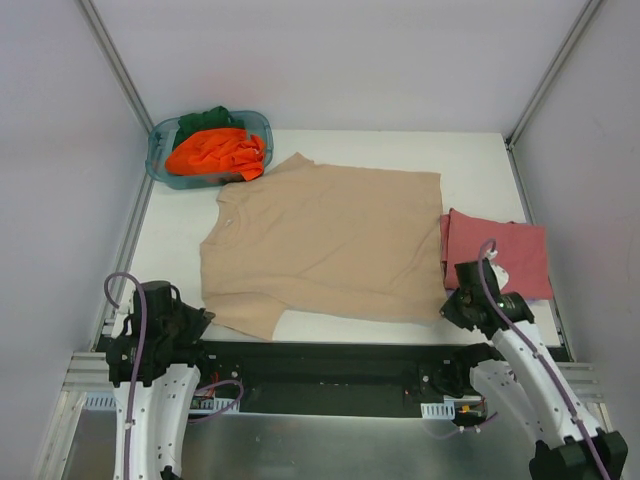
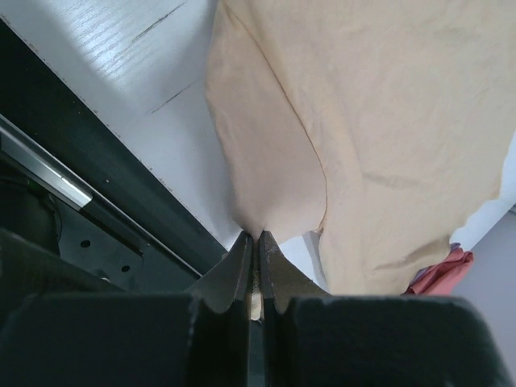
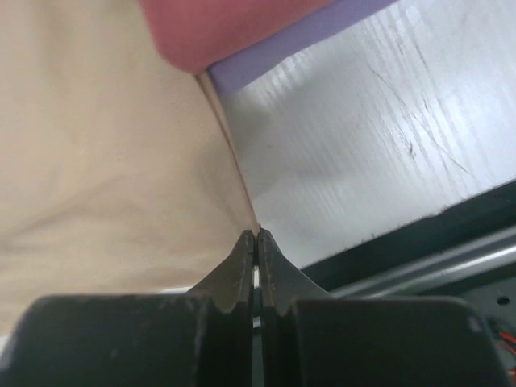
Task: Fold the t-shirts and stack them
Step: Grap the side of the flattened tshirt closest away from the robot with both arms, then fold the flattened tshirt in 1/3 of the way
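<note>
The tan-beige t-shirt (image 1: pixel 320 240) lies spread flat on the white table (image 1: pixel 470 170), collar to the left and hem to the right. My left gripper (image 1: pixel 203 318) is shut on the near sleeve edge, which shows in the left wrist view (image 2: pixel 256 235). My right gripper (image 1: pixel 447 305) is shut on the shirt's near hem corner, seen in the right wrist view (image 3: pixel 256 234). A folded dusty red t-shirt (image 1: pixel 497 255) lies at the right, with a lavender one (image 3: pixel 298 44) under it. Orange (image 1: pixel 215 152) and dark green (image 1: pixel 205 120) t-shirts lie bunched in the tub.
The teal plastic tub (image 1: pixel 158 150) stands at the table's back left corner. A black rail (image 1: pixel 330 355) runs along the near table edge between the arm bases. Grey walls and metal frame posts close in the table on both sides.
</note>
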Robot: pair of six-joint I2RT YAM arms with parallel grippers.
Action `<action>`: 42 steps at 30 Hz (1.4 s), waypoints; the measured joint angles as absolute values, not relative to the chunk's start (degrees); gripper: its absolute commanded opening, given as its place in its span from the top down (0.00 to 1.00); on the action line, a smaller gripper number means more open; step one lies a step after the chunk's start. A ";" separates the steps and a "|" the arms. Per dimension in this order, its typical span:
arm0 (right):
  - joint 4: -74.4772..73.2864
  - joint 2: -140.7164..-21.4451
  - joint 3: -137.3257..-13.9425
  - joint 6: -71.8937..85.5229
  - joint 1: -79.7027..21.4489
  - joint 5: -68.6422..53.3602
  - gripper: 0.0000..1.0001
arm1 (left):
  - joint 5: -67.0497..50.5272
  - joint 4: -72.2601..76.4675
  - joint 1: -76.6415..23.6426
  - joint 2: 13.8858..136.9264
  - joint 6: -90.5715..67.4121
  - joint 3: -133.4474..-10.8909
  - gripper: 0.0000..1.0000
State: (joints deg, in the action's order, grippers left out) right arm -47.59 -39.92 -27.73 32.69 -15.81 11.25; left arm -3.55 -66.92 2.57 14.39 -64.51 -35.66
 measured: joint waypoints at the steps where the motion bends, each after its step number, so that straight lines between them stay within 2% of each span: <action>1: -49.95 -38.00 -29.32 32.53 -15.77 11.20 0.99 | -3.40 -67.59 2.57 14.37 -64.51 -36.91 1.00; 6: -60.38 -32.62 -36.47 32.56 -15.62 11.00 0.99 | -3.40 -71.11 2.57 12.64 -64.51 -40.56 1.00; 12: -69.71 -27.59 -37.50 32.53 -15.59 10.50 0.99 | -3.42 -74.87 2.57 9.63 -64.53 -43.16 1.00; 18: -71.31 -29.06 -37.50 31.73 -15.55 9.82 0.99 | -3.81 -75.85 2.57 8.12 -64.55 -43.53 1.00; 24: -69.17 -31.46 -37.50 30.89 -15.55 9.67 0.99 | -7.75 -69.69 2.57 8.99 -65.36 -35.27 1.00; 29: -66.17 -37.41 -38.06 30.13 -15.55 9.91 0.99 | -8.97 -59.07 2.57 16.82 -65.41 -34.06 1.00; 42: -54.63 -57.04 -50.26 24.56 -13.26 13.72 0.99 | -6.72 -36.45 2.57 38.94 -64.82 -36.67 1.00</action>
